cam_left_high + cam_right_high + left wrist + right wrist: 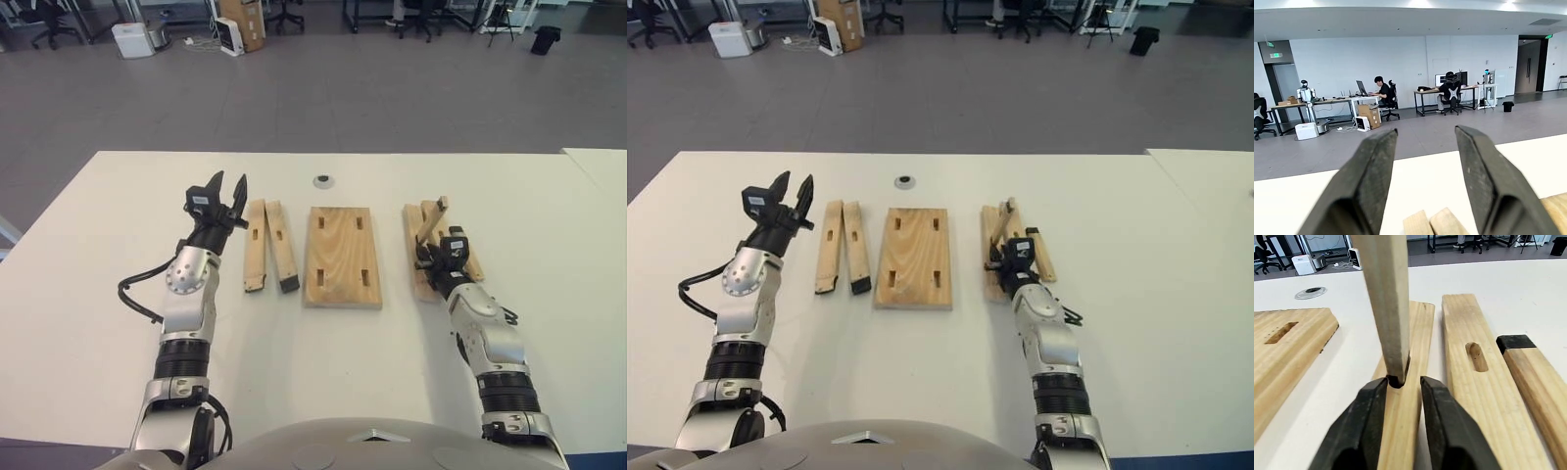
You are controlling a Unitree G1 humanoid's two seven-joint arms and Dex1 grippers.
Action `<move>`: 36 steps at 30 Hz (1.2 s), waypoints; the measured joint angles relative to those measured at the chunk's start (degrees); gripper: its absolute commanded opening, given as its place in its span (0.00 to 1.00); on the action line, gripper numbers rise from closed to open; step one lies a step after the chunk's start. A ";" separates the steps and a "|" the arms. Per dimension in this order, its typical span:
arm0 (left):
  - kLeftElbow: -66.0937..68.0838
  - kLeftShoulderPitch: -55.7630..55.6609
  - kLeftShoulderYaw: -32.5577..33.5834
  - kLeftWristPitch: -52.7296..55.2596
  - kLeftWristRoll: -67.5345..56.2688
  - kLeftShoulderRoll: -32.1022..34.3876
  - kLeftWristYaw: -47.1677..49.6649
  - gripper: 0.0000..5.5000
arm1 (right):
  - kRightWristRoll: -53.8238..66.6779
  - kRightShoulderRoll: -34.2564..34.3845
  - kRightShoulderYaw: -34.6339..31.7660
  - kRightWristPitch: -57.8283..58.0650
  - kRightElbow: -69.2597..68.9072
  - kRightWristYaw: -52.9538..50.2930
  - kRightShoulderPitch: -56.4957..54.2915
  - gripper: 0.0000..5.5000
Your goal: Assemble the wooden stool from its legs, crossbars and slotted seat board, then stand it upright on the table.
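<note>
The slotted seat board (pixel 342 257) lies flat at the table's middle. Left of it two wooden legs (pixel 255 245) (pixel 282 245) lie side by side. Beside them, further left, my left gripper (pixel 223 191) is raised off the table, open and holding nothing; its fingertips (pixel 1386 147) point across the table toward the room. Right of the board lie more legs (pixel 1474 357), one with a dark end (pixel 1528 367). My right gripper (pixel 1399 382) is partly open at the foot of a crossbar (pixel 1386 298) that tilts upward, its lower end sitting in the slot of a flat leg (pixel 1405 431).
A round cable grommet (pixel 322 180) sits in the tabletop behind the seat board. A second table (pixel 598 162) adjoins at the far right. Bare tabletop (pixel 98 294) stretches out to the left and along the front.
</note>
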 measured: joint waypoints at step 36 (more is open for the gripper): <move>-11.78 -3.28 3.98 32.03 -39.62 0.88 -19.46 0.39 | 21.41 0.65 -11.09 17.19 -22.84 10.21 -1.32 0.37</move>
